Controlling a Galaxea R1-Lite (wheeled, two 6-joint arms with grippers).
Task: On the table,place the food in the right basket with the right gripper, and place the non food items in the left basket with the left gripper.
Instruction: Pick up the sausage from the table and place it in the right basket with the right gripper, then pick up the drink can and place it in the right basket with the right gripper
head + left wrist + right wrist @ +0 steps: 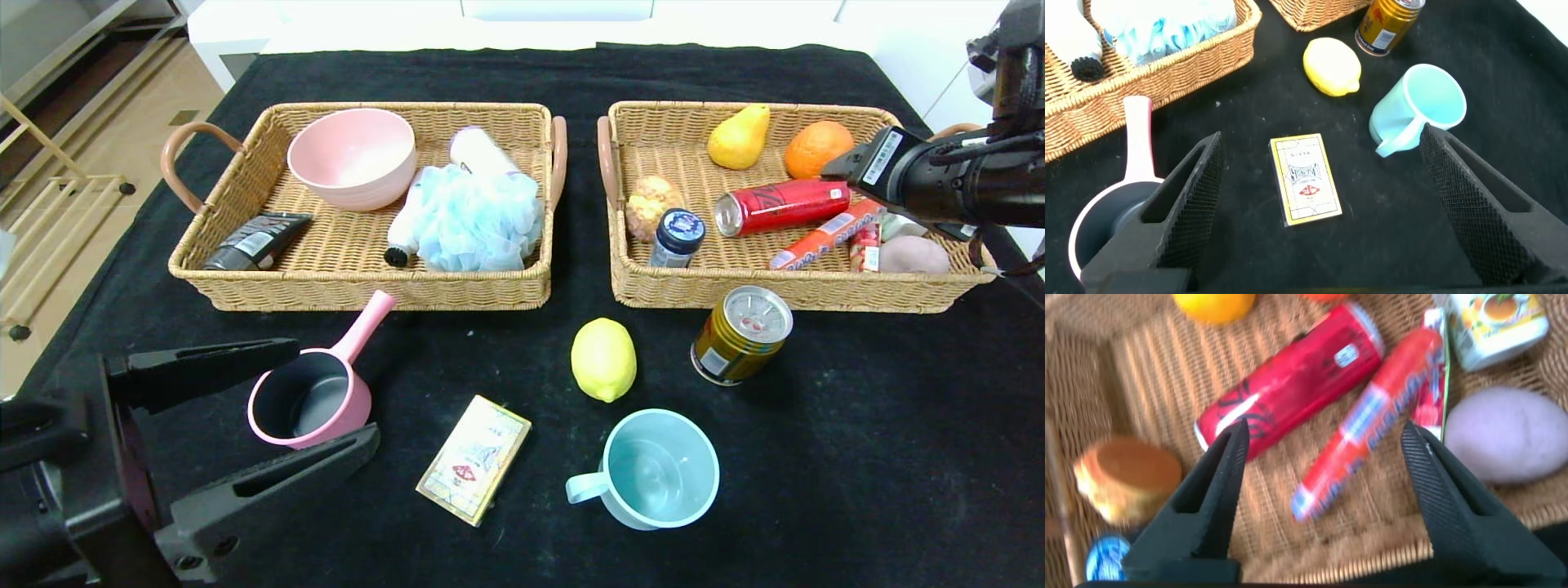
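On the table's black cloth (857, 457) lie a yellow lemon (603, 359), a gold can (741, 335), a pink pan (314, 392), a beige box (473, 459) and a light blue mug (657, 468). The orange sausage (824, 235) lies in the right basket (800, 290). My right gripper (849, 167) hovers over that basket, open and empty, with the sausage (1368, 429) below between its jaws (1326, 433). My left gripper (337, 390) is open and empty at the front left, over the pan. In the left wrist view it (1321, 143) frames the box (1305, 178), with the mug (1421, 102) beside one jaw.
The left basket (359, 278) holds a pink bowl (353, 157), a blue bath puff (478, 216), a white bottle and a dark tube (257, 241). The right basket also holds a pear (739, 137), an orange (816, 149), a red can (780, 206), a bun and a blue-lidded jar (678, 237).
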